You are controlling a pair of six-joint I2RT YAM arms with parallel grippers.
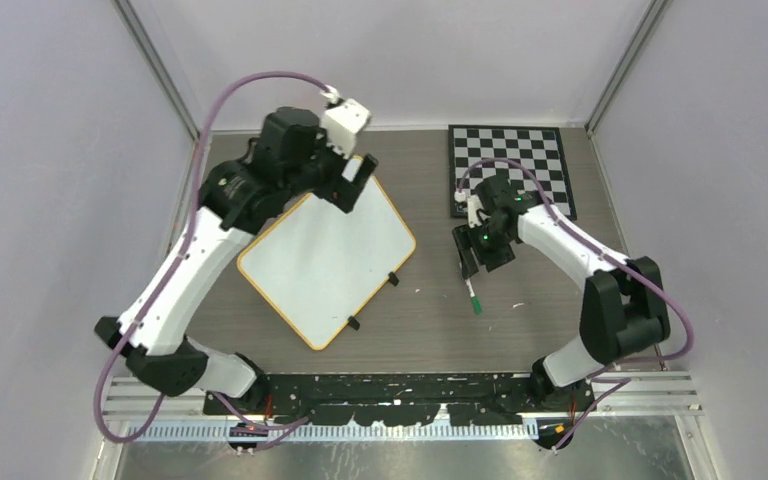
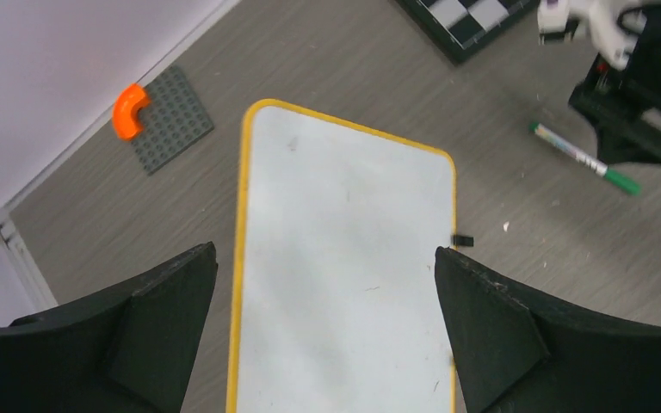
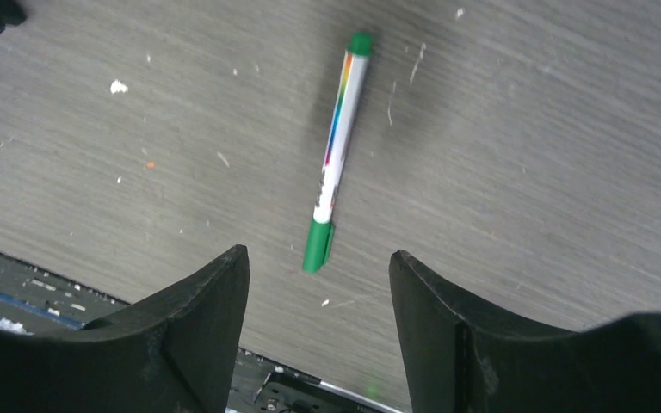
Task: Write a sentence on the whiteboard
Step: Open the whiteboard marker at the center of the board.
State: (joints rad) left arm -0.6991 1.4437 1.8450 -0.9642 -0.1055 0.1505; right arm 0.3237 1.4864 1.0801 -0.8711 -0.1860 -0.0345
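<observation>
Two matte black, wedge-shaped fingers (image 2: pixel 163 327) of the left gripper (image 2: pixel 323 254) stand spread wide with nothing between them, over the whiteboard (image 2: pixel 344 258). We see the right gripper (image 3: pixel 318 255) with its jaws apart too, holding nothing, above a marker (image 3: pixel 336 151) lying flat on the table (image 3: pixel 525 129). The marker has a slim white barrel with a rainbow stripe and green ends. We find the tabletop to be grey wood-grain laminate flecked with pale crumbs, boxed in by plain pale walls (image 1: pixel 50 150). The whiteboard lies flat left of centre, turned like a diamond in the top view. It is glossy white with faint smudges, rounded corners, a thin orange-yellow rim and small black clips. A chequered board (image 1: pixel 508 165) sits far right, and a studded grey plate (image 2: pixel 172 120) with an orange curved piece (image 2: pixel 127 109) at its edge lies close to a wall.
</observation>
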